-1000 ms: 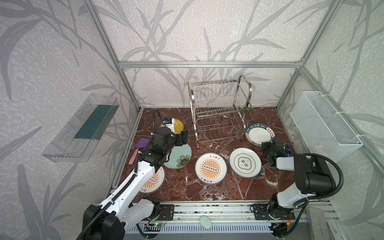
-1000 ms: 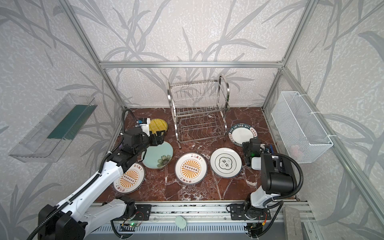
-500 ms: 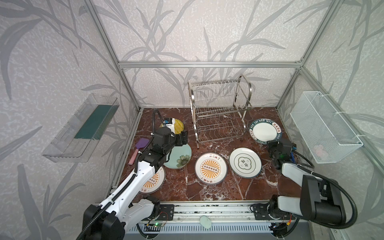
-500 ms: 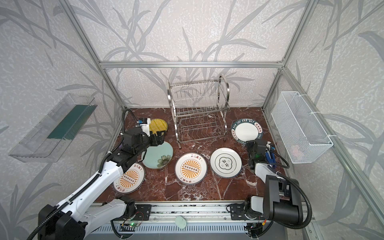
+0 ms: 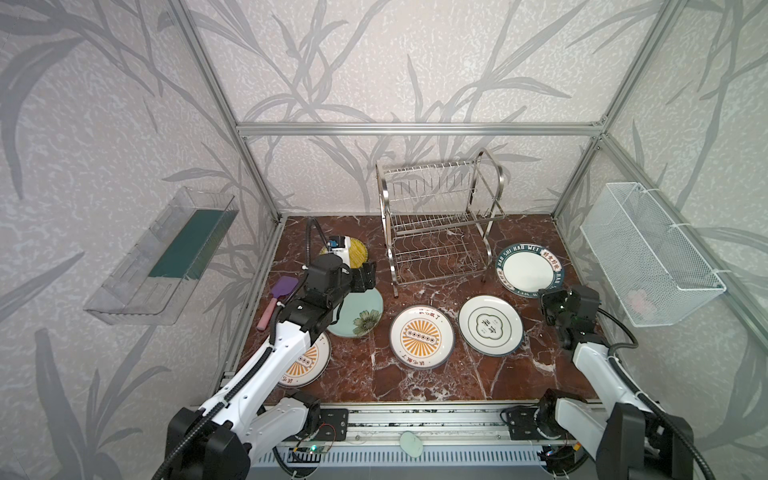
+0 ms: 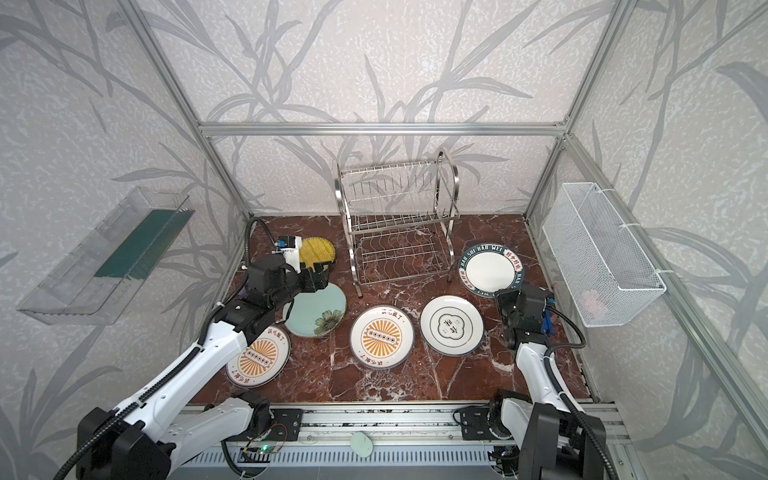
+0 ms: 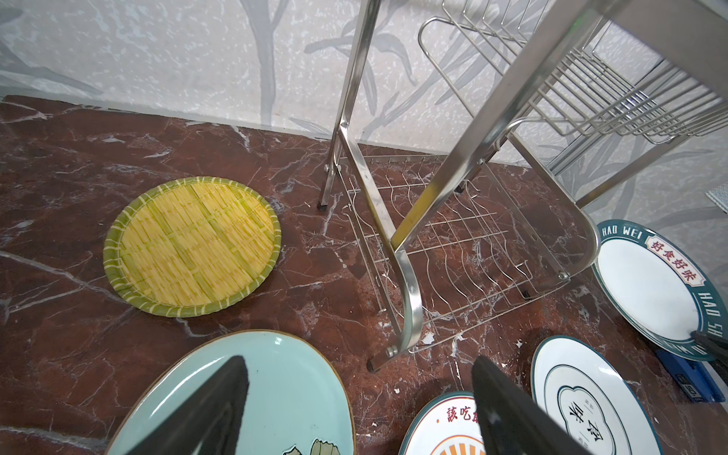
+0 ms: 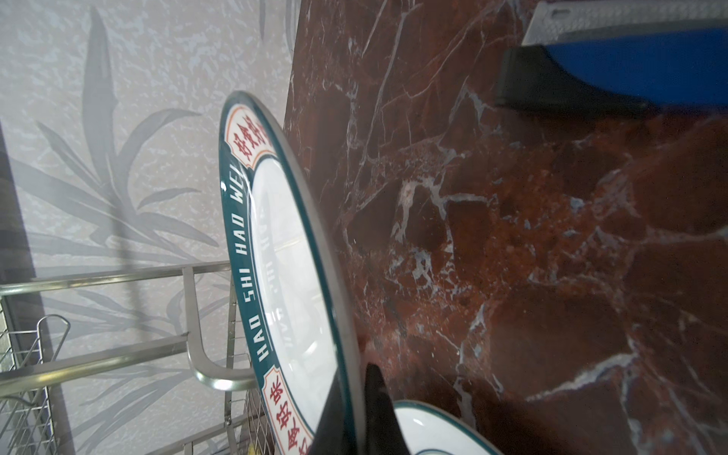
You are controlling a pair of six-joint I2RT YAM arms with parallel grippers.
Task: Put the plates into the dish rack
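Observation:
The dish rack (image 5: 440, 224) (image 6: 399, 224) stands empty at the back middle of the red marble floor. My right gripper (image 5: 547, 298) (image 8: 354, 398) is shut on the rim of a white plate with a dark green lettered border (image 5: 528, 269) (image 8: 291, 275), which is tilted up beside the rack's right leg. Flat on the floor lie a white plate with dark markings (image 5: 490, 325), an orange sunburst plate (image 5: 422, 336), another sunburst plate (image 5: 307, 365) under my left arm, a pale teal flowered plate (image 5: 361, 316) and a yellow ribbed plate (image 7: 193, 244). My left gripper (image 5: 368, 276) (image 7: 360, 366) hangs open over the teal plate's far edge.
A purple spatula (image 5: 279, 297) lies by the left wall. A clear plastic tray (image 5: 166, 257) hangs on the left wall and a white mesh basket (image 5: 648, 253) on the right wall. Aluminium frame posts stand at the corners.
My right arm has stretched out from its folded pose, and the green-bordered plate in its gripper has tilted up and risen. The left arm has not moved.

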